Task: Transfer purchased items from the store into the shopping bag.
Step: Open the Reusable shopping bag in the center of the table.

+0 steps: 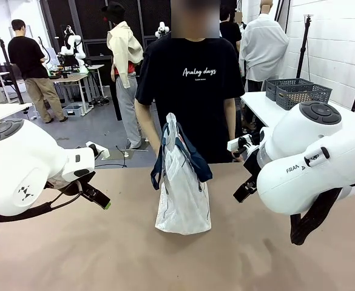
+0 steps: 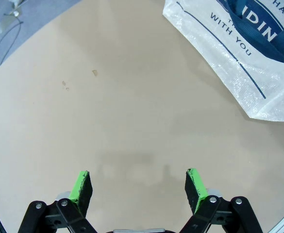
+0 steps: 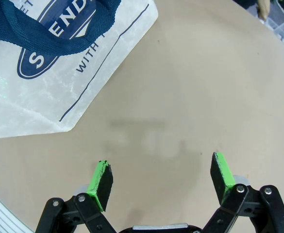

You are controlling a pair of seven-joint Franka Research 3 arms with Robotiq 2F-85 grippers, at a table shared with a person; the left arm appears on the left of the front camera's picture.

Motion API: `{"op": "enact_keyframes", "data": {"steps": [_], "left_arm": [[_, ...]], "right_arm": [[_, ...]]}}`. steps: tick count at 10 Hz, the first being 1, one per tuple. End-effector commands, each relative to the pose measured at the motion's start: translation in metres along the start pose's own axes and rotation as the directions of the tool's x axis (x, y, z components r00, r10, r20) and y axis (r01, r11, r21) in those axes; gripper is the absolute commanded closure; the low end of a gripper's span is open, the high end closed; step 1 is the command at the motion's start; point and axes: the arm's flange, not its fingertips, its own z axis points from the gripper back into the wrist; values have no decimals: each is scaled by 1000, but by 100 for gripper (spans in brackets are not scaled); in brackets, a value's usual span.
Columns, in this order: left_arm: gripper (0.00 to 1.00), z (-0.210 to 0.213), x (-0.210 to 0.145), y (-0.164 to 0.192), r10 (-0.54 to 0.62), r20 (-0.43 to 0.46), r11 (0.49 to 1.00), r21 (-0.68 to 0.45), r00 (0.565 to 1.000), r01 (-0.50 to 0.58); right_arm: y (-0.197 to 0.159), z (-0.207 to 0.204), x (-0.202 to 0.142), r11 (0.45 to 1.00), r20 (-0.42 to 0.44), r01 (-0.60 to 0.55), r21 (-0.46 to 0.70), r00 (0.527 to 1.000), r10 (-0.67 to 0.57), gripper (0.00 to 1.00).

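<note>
Upright bag (image 1: 182, 200) stands mid-tabletop (image 1: 74, 254), flanked on both sides.
Spread wide and empty, left fingers (image 2: 82, 187) and right fingers (image 3: 103, 177) hover over bare tabletop; bag lies inward of each, right looks a touch nearer.

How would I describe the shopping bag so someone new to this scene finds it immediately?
Start at the big tan table; at its far edge stands a person in a black T-shirt. Right before them the shopping bag stands upright: whitish see-through plastic with navy strap handles and dark lettering, unlike the grey mesh baskets farther back on the right.
</note>
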Motion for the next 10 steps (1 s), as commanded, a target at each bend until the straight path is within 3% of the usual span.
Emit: {"op": "enact_keyframes", "data": {"steps": [1, 4, 6, 8, 10], "left_arm": [[0, 0, 0, 1, 3, 0, 1000, 0, 1000, -3], [0, 0, 0, 0, 0, 0, 1000, 0, 1000, 0], [0, 17, 10, -9, 18, -55, 992, -126, 998, -25], [0, 40, 28, -11, 73, -65, 963, -255, 995, -87], [0, 64, 55, -11, 158, -47, 957, -239, 986, -165]], "right_arm": [[0, 0, 0, 1000, 0, 0, 0, 1000, 0, 0], [0, 0, 0, 1000, 0, 0, 0, 1000, 0, 0], [12, 14, 12, 991, -43, -19, 130, 999, 25, 0], [13, 32, 37, 977, -48, 1, 215, 999, 9, 0], [9, 52, 67, 981, -40, 13, 192, 999, -5, 0]]}}
